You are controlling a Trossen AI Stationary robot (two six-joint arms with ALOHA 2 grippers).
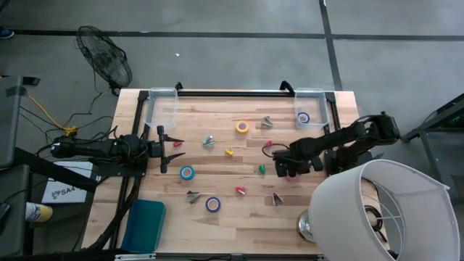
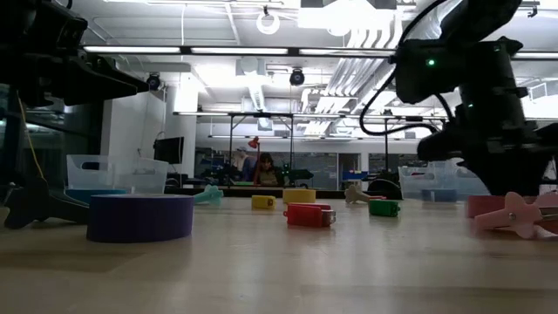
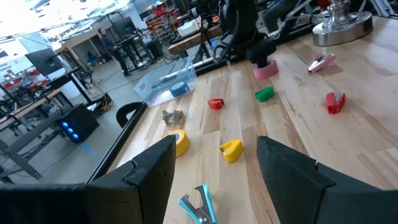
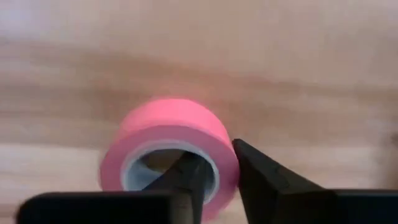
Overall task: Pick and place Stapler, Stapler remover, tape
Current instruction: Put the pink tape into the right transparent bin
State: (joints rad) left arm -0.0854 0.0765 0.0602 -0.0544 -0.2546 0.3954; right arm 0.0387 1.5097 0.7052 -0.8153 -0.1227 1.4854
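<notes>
The pink tape (image 4: 165,134) lies flat on the wooden table (image 1: 217,109) at its right side and also shows in the left wrist view (image 3: 266,70). My right gripper (image 4: 214,152) comes down on it and is shut on its wall. My left gripper (image 3: 214,186) hovers open over the table's left edge (image 1: 170,148), holding nothing. Lying loose are a yellow tape (image 1: 242,127), a blue tape (image 1: 187,172), a purple tape (image 1: 212,204), small staplers such as the green one (image 1: 262,169), and staple removers such as the teal one (image 1: 209,141). My right gripper holds the pink tape's ring wall (image 4: 225,163), one finger (image 4: 186,177) inside the hollow centre and the other (image 4: 264,177) outside. The fingers come from above, pointing down. The tape lies flat with its underside on the table.
Two clear bins stand at the far edge, left (image 1: 161,101) and right (image 1: 313,107), the right one holding a blue tape (image 1: 303,117). A lamp with a white shade (image 1: 384,210) stands at the near right. A teal open bin stands near left.
</notes>
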